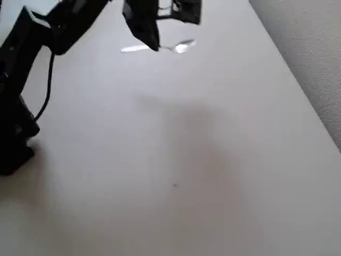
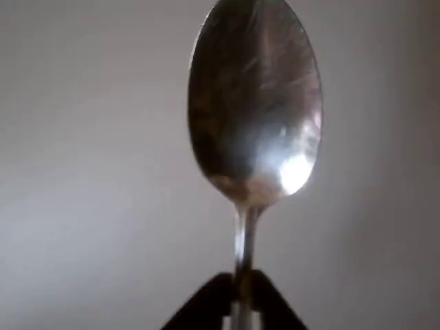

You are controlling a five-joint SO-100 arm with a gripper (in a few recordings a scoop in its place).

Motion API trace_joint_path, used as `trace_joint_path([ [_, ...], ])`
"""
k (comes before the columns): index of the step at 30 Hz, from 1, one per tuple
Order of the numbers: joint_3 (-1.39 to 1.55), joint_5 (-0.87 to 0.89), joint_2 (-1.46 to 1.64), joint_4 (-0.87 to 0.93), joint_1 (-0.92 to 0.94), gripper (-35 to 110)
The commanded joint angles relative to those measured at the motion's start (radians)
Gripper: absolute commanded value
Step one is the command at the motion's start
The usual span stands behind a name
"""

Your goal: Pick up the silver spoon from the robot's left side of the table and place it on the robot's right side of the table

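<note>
Pinched on the slim neck of the silver spoon [image 2: 254,130], the jaws stand pressed against the metal from either side, as the wrist view shows with the two dark fingertips closing just below the bowl; the gripper [image 2: 240,292] sits at the bottom of that view and the spoon's bowl stands straight up from it. In the overhead view the gripper [image 1: 152,40] is near the top edge of the picture, with the silver spoon [image 1: 181,47] lying across it, bowl to the picture's right and handle end to the picture's left. Whether the spoon has left the table [image 1: 176,160] or is touching it I cannot tell from these views, though the soft, blurred background behind the bowl suggests it is lifted. My judgement is that the grasp is made and the carry is the step in hand: the next move calls for swinging the arm across to the other side of the tabletop while keeping the pinch firm, since a thin smooth neck may twist or slip between the fingers, then lowering and releasing. The spoon is a small shiny teaspoon, oval bowl with fine scratches and a bright glint low on its right side
</note>
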Motion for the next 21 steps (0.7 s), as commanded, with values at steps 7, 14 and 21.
trace_joint_path([
  [7,-0.071,-0.293,-0.055,0.002,0.554,-1],
  [14,-0.064,-0.472,-0.160,0.006,0.678,-1],
  [21,-0.061,-0.535,-0.236,0.008,0.706,-2],
])
